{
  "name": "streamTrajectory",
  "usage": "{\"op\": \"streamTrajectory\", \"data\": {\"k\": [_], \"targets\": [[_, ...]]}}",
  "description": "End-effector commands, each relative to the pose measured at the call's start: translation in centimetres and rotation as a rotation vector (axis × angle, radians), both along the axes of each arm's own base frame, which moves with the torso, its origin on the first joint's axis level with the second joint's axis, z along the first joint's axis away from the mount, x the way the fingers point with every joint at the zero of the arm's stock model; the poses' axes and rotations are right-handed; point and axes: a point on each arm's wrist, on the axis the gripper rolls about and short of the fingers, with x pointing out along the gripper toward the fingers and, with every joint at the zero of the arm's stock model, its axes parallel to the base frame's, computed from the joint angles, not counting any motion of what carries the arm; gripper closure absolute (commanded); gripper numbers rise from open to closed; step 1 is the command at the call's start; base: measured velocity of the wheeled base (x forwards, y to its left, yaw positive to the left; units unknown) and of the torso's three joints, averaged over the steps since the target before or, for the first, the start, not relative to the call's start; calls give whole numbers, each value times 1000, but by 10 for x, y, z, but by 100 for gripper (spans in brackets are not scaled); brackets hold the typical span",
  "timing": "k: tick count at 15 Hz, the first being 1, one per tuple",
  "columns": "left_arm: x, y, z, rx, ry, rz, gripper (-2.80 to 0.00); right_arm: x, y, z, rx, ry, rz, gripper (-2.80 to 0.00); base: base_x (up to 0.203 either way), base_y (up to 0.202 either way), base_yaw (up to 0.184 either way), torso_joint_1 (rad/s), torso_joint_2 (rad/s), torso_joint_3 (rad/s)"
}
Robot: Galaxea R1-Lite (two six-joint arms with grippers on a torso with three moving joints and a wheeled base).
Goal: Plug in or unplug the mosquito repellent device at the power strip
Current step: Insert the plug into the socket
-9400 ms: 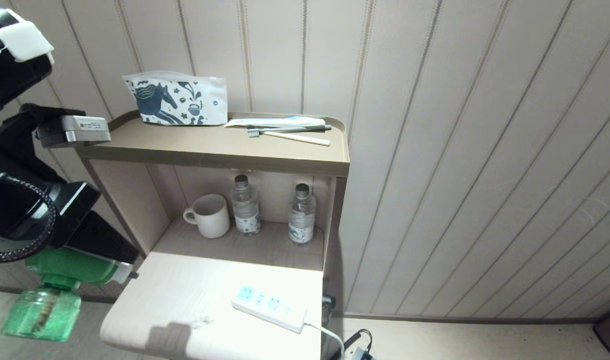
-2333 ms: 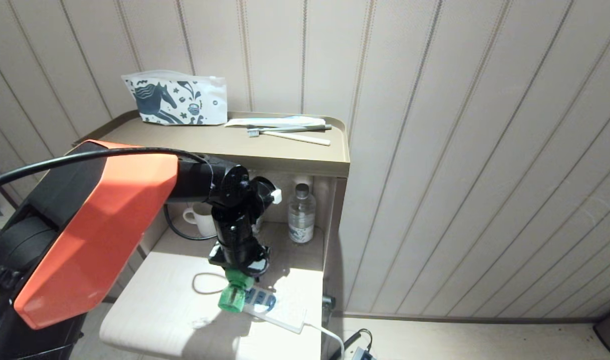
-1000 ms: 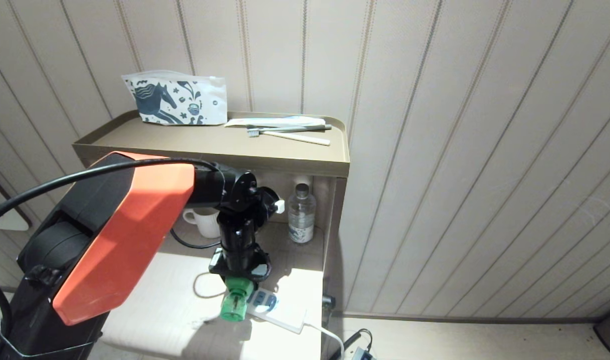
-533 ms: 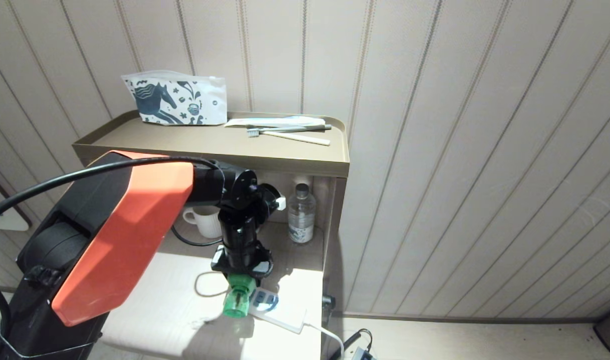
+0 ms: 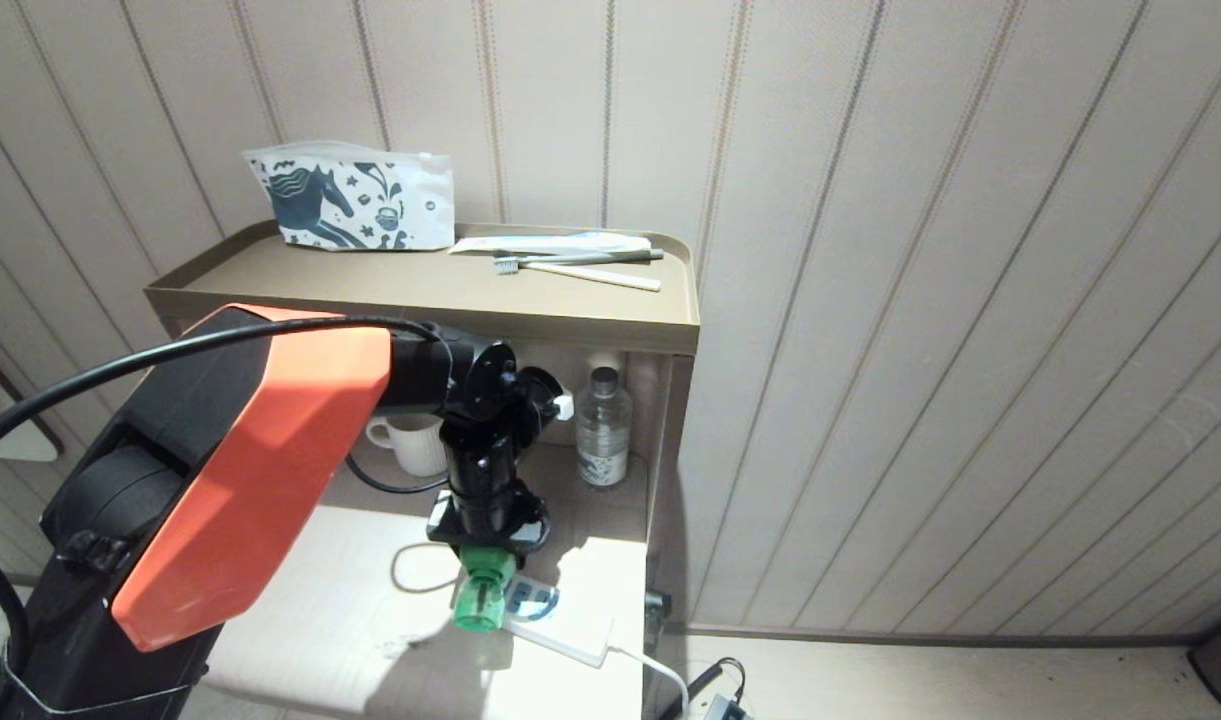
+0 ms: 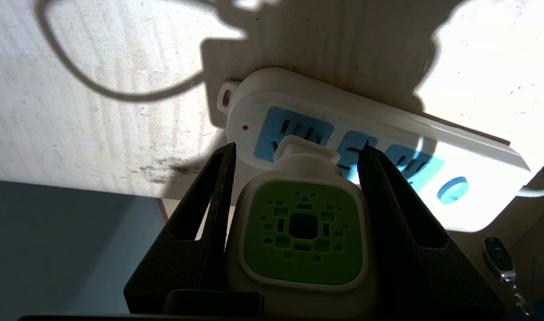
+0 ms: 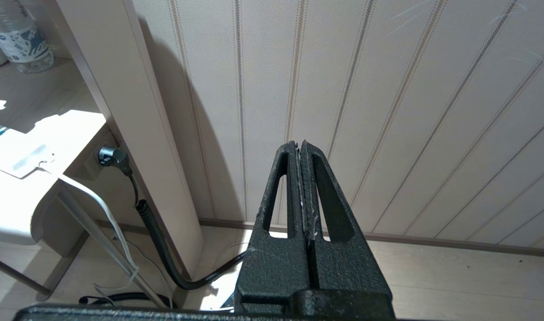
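My left gripper [image 5: 488, 548] points down over the white tabletop [image 5: 320, 610], shut on the mosquito repellent device [image 5: 482, 598], whose green bottle sticks out toward the camera. In the left wrist view the black fingers [image 6: 209, 200] clamp both sides of the device [image 6: 303, 232], around its green vented face. Its white plug end sits right over the end light-blue socket of the power strip [image 6: 280, 87]; the prongs are hidden. The strip [image 5: 570, 630] lies near the table's front right edge with its round blue button [image 6: 452, 188] at the cord end. My right gripper [image 7: 300, 143] is parked, shut and empty, facing the wall.
A white mug [image 5: 410, 445] and a water bottle [image 5: 603, 427] stand in the niche behind the arm. On the top shelf lie a printed pouch [image 5: 355, 200] and toothbrushes [image 5: 580, 268]. A black plug with its cable [image 7: 113, 156] hangs beside the cabinet.
The left arm has brought the device from the far left to the power strip. Over the last second it has edged slightly right and lower onto the strip's end.
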Motion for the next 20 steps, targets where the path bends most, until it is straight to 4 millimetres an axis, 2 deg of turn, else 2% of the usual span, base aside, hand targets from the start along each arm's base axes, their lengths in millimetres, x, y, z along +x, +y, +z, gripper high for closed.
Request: {"op": "streamTrajectory", "data": {"k": [1,10,17,18,20], "targets": [[2,-1,-3,-8,-12,22,0,0,0,0,0,1,0,0,0,0,0,0,0,0],[6,-7,-3,-19,-67,16,0,0,0,0,0,1,0,0,0,0,0,0,0,0],[-10,4,27,-23,-50,27,0,0,0,0,0,1,0,0,0,0,0,0,0,0],[-15,7,37,-30,-58,27,0,0,0,0,0,1,0,0,0,0,0,0,0,0],[-19,11,45,-26,-50,31,0,0,0,0,0,1,0,0,0,0,0,0,0,0]]}}
